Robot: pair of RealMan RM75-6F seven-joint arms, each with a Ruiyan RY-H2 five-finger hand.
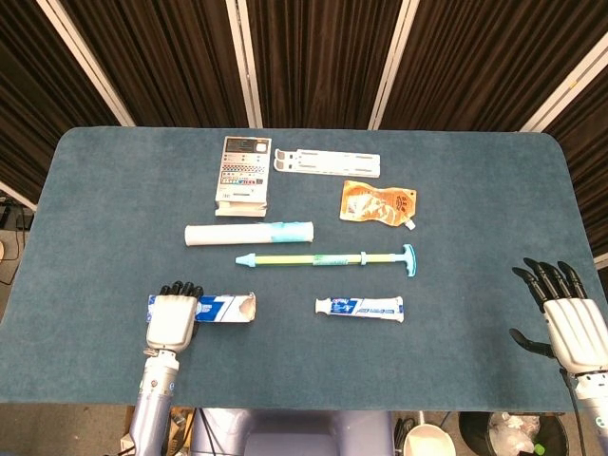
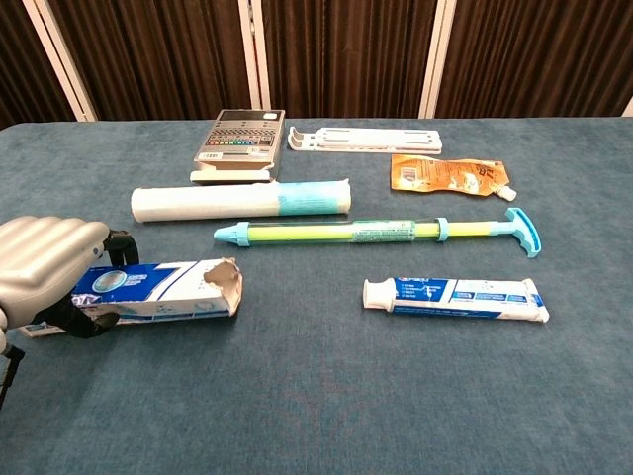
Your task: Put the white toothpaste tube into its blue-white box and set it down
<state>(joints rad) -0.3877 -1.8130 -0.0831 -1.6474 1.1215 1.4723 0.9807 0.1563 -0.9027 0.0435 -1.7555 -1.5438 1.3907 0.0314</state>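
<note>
Lower left of the frame, the left hand grips the blue-white box, torn mouth facing right. The toothpaste tube lies lengthwise at centre, cap toward it. Far right, the right hand hangs spread, empty.

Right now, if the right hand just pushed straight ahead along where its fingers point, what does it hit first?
Nothing, as far as the head view shows. The right hand points up the table's right side over bare blue cloth. The toothpaste tube and orange pouch lie well off to its left. Depth unclear.
</note>
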